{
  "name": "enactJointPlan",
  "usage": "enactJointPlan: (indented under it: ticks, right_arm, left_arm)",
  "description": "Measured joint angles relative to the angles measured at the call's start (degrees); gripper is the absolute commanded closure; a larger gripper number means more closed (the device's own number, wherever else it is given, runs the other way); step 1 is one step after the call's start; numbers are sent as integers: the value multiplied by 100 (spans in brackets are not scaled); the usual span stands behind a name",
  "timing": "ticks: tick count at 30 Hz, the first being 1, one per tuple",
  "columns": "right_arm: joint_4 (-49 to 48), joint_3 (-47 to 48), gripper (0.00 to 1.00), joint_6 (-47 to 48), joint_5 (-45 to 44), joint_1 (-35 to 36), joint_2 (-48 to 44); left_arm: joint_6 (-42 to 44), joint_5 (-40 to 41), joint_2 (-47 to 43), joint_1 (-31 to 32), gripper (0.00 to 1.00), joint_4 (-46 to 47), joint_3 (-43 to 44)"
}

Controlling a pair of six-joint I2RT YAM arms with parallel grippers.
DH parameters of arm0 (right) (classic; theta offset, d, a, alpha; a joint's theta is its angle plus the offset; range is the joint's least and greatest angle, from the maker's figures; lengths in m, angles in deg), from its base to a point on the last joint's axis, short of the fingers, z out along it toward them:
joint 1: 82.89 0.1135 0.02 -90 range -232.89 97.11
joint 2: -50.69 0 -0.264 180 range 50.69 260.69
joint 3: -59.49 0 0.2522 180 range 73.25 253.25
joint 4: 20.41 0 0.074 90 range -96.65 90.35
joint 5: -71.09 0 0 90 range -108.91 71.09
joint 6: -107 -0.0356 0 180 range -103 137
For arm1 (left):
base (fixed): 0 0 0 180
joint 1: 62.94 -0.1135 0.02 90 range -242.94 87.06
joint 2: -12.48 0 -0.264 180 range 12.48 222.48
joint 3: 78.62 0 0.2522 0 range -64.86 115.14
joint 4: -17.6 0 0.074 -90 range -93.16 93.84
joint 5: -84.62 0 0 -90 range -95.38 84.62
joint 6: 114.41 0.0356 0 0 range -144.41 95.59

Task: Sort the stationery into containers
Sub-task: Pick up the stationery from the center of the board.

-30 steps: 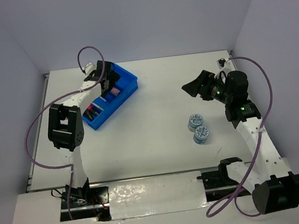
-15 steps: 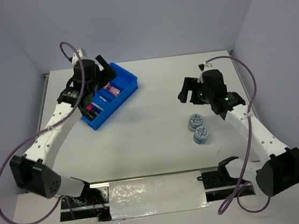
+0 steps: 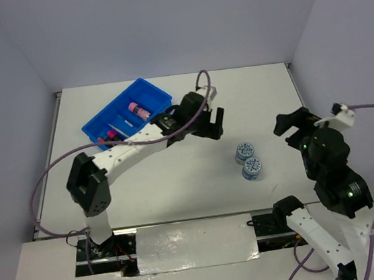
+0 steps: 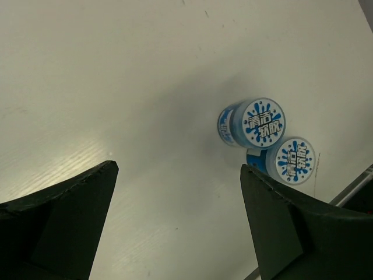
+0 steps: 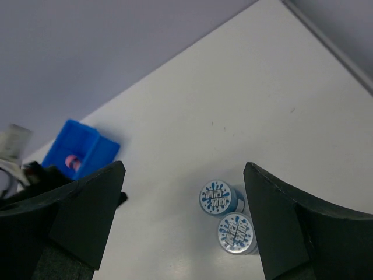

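White tabletop [image 3: 179, 189], overhead view: blue tray [image 3: 156, 90] at 10 o'clock holds a pink-capped bottle [image 3: 138, 110]; two discs [image 3: 244, 151] touch at 3 o'clock.

Left wrist view: left gripper [image 4: 178, 175] is spread wide and empty, with the discs at 3 o'clock. They are probably light, rigid and smooth-walled; grasp across the side wall.

Right wrist view: right gripper [image 5: 183, 175] is likewise spread and empty, discs at 6 o'clock. A finger cuts off the tray, and its other contents are unreadable.
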Motion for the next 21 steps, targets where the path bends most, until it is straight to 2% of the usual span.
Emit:
enactJointPlan:
  ticks: [5, 11, 21]
  right_arm:
    - [544, 544, 10, -81, -463, 0, -398]
    - [920, 841, 10, 33, -343, 0, -494]
    - [1029, 603, 10, 125, 317, 0, -1008]
  left_arm:
    - [-26, 168, 1202, 612, 1, -374, 1174]
    - [181, 313, 2396, 1349, 1, -588, 2505]
    - [247, 588, 3241, 1473, 1, -846, 2975]
